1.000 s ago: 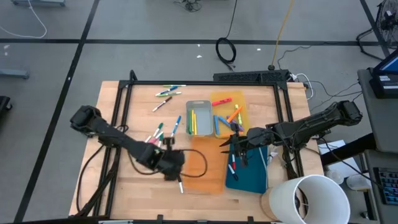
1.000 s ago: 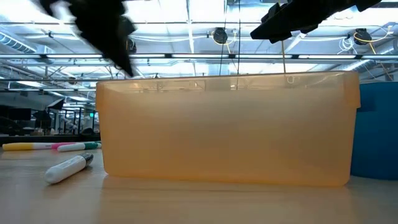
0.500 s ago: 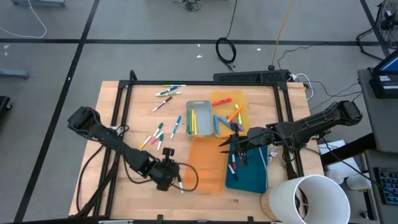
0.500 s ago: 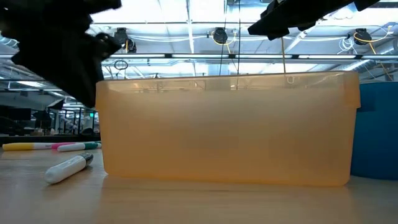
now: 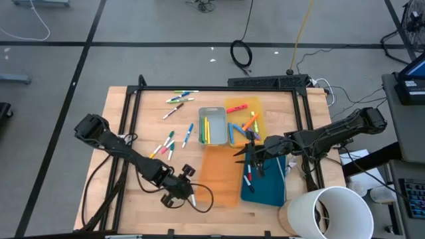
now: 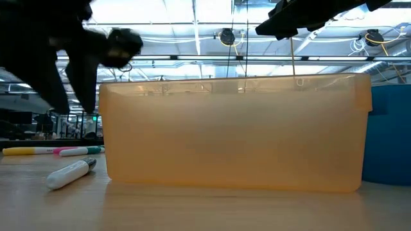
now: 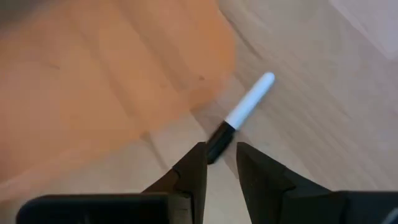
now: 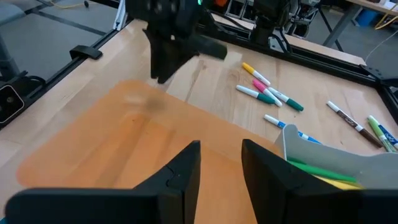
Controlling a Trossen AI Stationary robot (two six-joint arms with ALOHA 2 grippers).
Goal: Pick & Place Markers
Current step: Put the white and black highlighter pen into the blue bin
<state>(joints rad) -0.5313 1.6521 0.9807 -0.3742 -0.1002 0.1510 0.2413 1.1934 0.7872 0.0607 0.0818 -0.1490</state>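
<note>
- Wood table [image 5: 133, 199] carries four trays in the high view: an empty orange tray [image 5: 219, 176] near the front, a blue tray [image 5: 269, 186] to its right, a grey tray [image 5: 212, 126] and a yellow tray [image 5: 246, 121] behind them.
- Left gripper [image 5: 180, 196] sits low by the orange tray's front left corner; in its wrist view the two fingers [image 7: 194, 174] stand a narrow gap apart, holding nothing.
- One white marker [image 7: 242, 115] with a dark cap lies on the wood just beside the orange tray, its capped end at the gap between those fingers; in the low view it lies left of the tray wall [image 6: 70, 173].
- Right gripper [image 5: 247, 151] hovers over the spot where the orange, blue and yellow trays meet, fingers [image 8: 183, 171] narrowly apart and empty.
- Other markers: a loose group [image 5: 169, 141] on the wood left of the grey tray, several [image 5: 179, 99] near the table's back edge, green and yellow ones [image 5: 206, 129] in the grey tray, orange and blue ones [image 5: 246, 123] in the yellow tray, a few [image 5: 249, 178] in the blue tray.
- White bucket [image 5: 332, 212] stands at the table's front right corner.
</note>
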